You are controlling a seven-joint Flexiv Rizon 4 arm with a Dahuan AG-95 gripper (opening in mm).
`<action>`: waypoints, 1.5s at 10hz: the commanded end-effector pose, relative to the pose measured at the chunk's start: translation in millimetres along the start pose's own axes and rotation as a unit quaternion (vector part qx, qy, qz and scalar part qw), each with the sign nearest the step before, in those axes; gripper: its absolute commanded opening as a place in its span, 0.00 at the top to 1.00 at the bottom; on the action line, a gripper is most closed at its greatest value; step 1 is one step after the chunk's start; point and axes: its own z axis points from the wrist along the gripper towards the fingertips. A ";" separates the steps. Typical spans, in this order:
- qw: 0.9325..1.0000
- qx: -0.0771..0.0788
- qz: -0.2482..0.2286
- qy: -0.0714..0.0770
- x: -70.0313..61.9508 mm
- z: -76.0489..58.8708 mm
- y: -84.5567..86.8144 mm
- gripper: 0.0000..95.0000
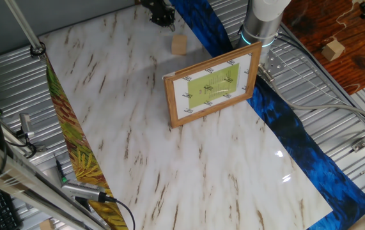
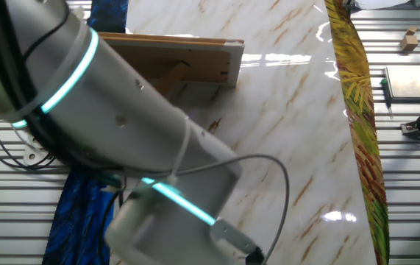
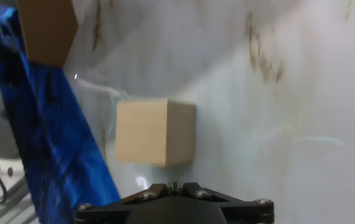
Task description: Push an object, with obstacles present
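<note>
Where marble (image 1: 188, 172) spreads, one block (image 1: 179, 44), one frame (image 1: 212, 87)

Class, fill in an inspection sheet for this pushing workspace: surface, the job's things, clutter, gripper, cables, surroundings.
Surface: marble-patterned table top.
Job's things: wooden block lies near the blue-bordered edge. The picture frame stands mid-table as the obstacle, apart from the block.
Clutter: second block lies off the table on a brown surface.
Grippers: gripper has its fingers together, close behind the wooden block; whether they touch cannot be told.
Cables: grey cable loops beside the arm.
Surroundings: blue strip and leaf-patterned strip border the table, with ribbed metal deck beyond.
</note>
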 end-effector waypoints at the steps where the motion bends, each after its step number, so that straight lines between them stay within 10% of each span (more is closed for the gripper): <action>1: 1.000 -0.003 0.002 -0.002 -17.3 1.6 -6.4 1.00; 5: 1.000 -0.005 0.015 -0.005 -103.1 3.4 -13.1 1.00; 8: 1.000 -0.005 0.017 -0.004 -117.0 4.2 -12.2 1.00; 11: 1.000 -0.006 0.016 -0.006 -92.0 -1.6 -10.9 1.00; 15: 1.000 -0.010 0.010 -0.003 -2.0 -9.5 4.1 1.00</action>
